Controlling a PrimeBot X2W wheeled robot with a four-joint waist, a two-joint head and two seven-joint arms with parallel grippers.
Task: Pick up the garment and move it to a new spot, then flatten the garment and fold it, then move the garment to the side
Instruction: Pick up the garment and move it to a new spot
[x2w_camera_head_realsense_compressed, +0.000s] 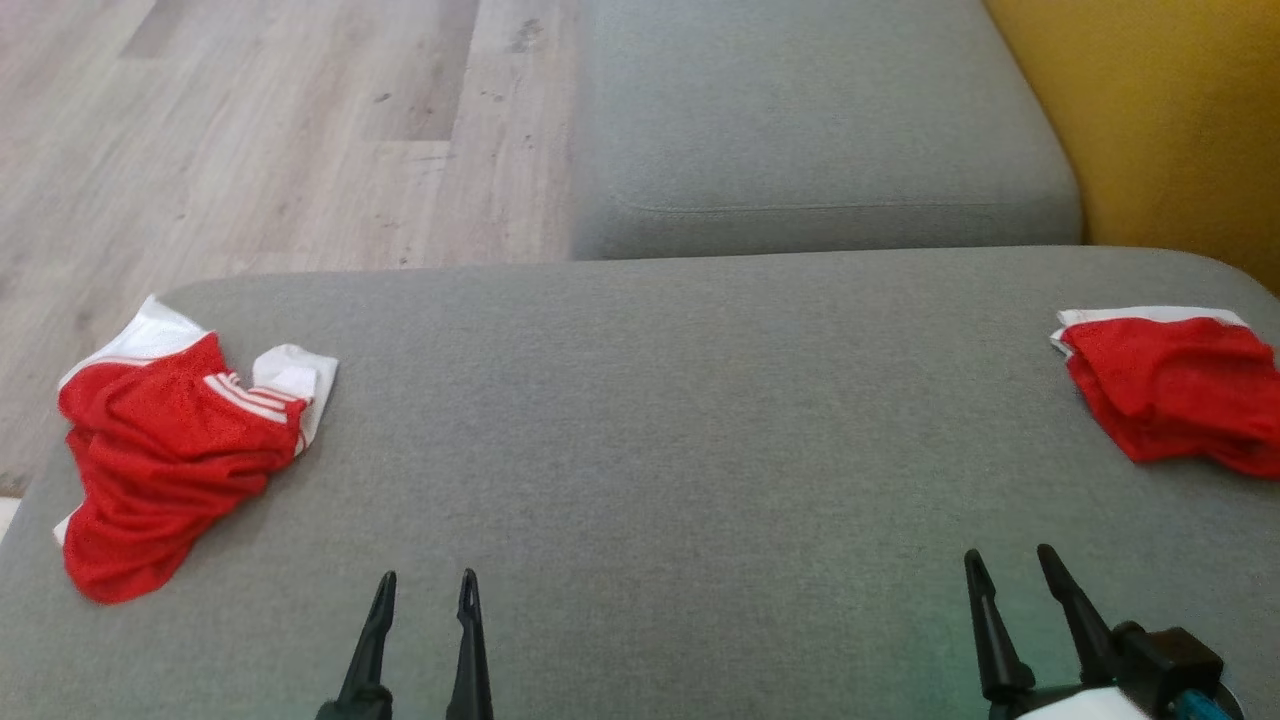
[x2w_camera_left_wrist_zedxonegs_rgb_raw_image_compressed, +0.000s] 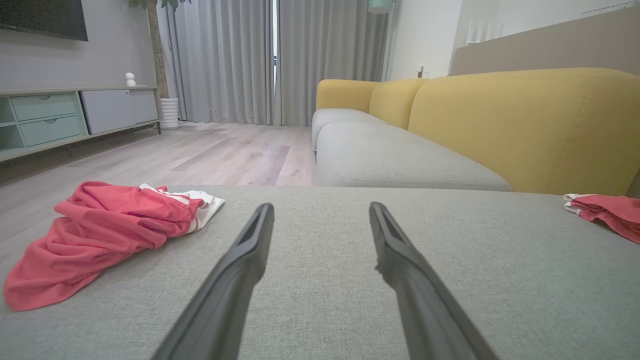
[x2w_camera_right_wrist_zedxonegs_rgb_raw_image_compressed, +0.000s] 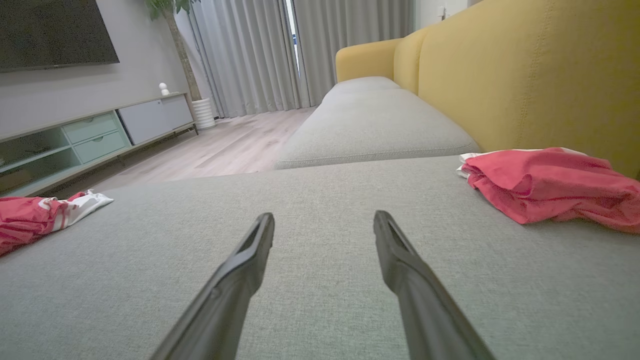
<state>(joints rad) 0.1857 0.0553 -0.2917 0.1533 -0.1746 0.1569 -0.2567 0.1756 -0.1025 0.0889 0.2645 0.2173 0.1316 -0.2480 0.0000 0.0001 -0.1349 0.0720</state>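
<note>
Hovering low over the grey cushion (x2w_camera_head_realsense_compressed: 650, 420), the left gripper (x2w_camera_head_realsense_compressed: 426, 578) and right gripper (x2w_camera_head_realsense_compressed: 1006, 555) both had fingers wide apart, holding nothing. The crumpled red garment (x2w_camera_head_realsense_compressed: 165, 470) lay far left, by the cushion's edge — not yet picked up. Next, the left gripper likely had to reach over and pinch it.

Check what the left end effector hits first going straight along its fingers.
Looks free: left end effector points over bare grey cushion to its far edge. The crumpled red garment lies off to its left. Clearance above the cushion unclear.
</note>
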